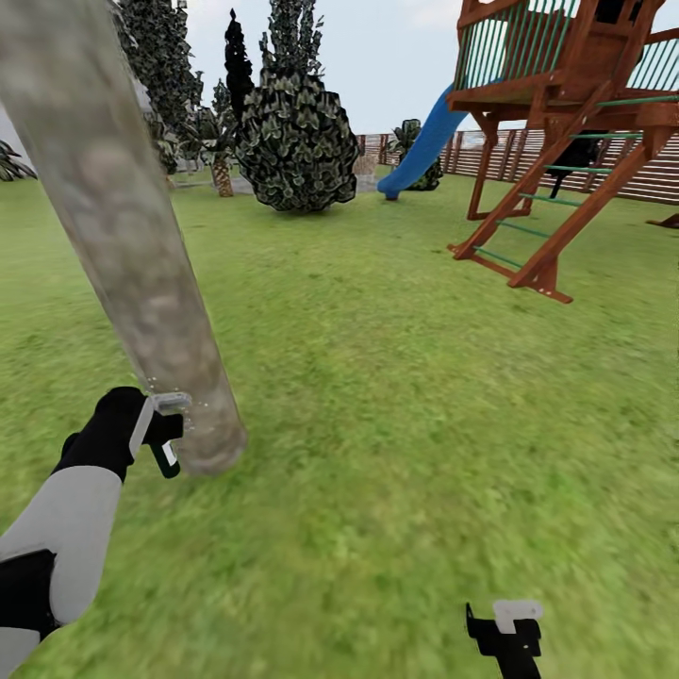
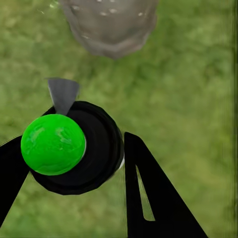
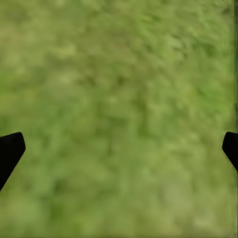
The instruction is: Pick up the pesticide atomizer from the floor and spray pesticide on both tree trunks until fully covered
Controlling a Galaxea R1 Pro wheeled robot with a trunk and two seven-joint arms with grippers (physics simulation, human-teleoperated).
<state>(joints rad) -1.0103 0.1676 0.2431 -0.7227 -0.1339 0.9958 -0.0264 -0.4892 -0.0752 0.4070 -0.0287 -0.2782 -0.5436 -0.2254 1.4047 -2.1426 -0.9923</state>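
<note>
**Robot body: colours and shapes**

Left arm: smooth light-grey shell on the forearm, black band lower down, black rounded wrist section. A thin pale-grey bracket sits at the left gripper.

Left wrist view: fingers matt black, flat, wedge-shaped, tapering to a point; one has a narrow slot cut through it.

Right gripper: black angular body, small pale-grey block on top. Right wrist view: black finger tips at both edges.

No cables, screws or markings visible.
</note>
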